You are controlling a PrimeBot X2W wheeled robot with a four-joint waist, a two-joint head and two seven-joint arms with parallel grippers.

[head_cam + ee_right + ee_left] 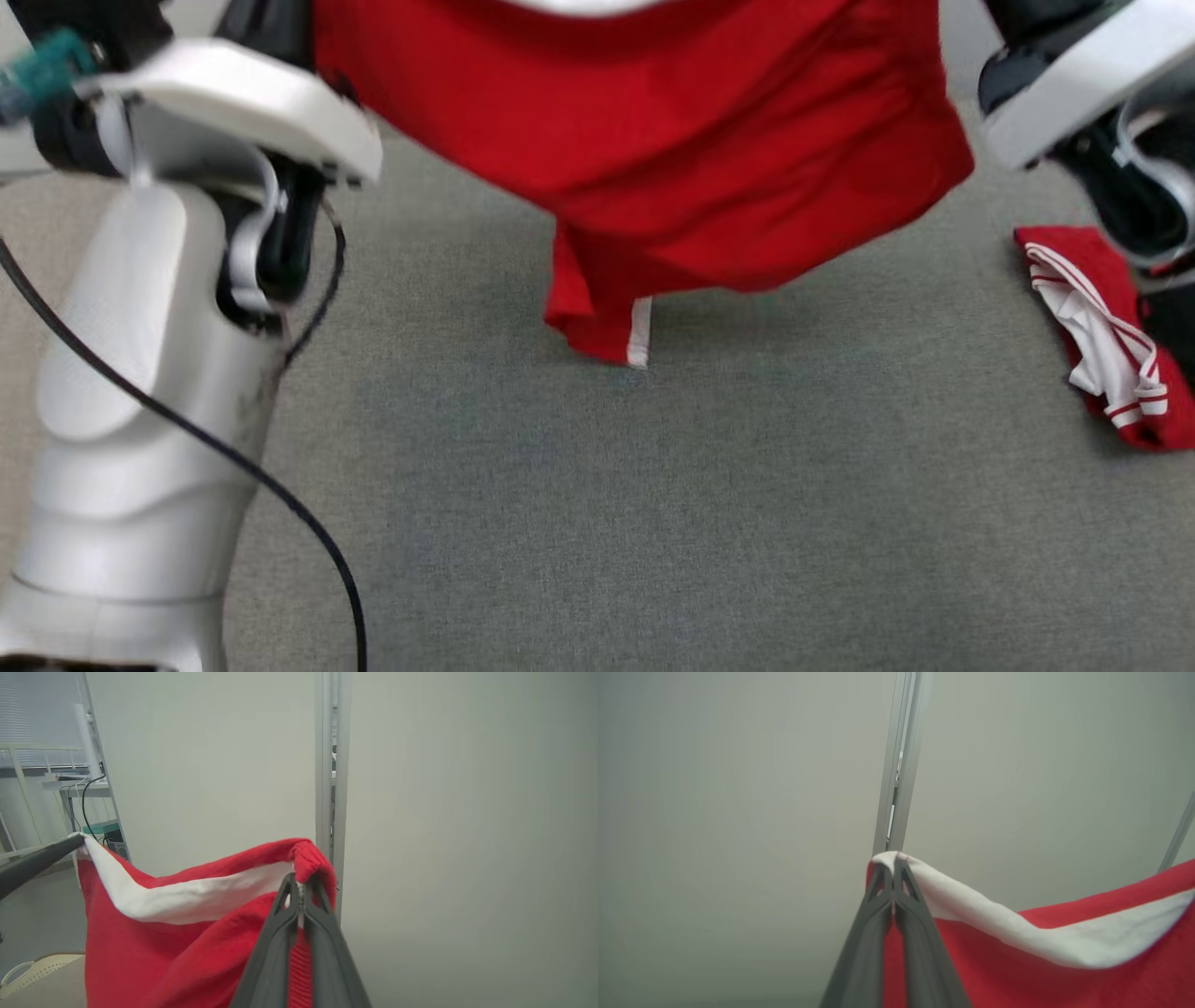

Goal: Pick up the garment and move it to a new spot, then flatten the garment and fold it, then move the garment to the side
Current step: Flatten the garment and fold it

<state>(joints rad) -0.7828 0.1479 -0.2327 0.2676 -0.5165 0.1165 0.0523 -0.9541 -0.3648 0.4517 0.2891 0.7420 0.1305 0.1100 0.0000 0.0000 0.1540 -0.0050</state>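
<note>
Pinching tight, the left gripper point(893, 865) is pressing its two dark fingers together on a white edge of the garment point(1064, 961), right at one top corner. The right gripper point(301, 882) is doing the same at the other top corner, with its fingers closed on a bunched red bit. The garment is red with a wide white band along its top edge. It is hanging in the air between the two grippers and sagging in the middle. In the head view it is drooping over the grey surface point(653, 523). One red flap with a thin white stripe point(639, 331) is dangling lowest, and I cannot tell if it is touching the surface. The left arm point(140, 420), pale and round, is standing at the left, with a black cable point(233, 457) running across it. Another red and white cloth point(1106, 336) is lying crumpled on the surface at the right, well apart from the hanging garment. Behind the grippers, a pale wall and a grey post point(901, 765) are showing. A shelf with wires point(84, 788) is sitting far off.
</note>
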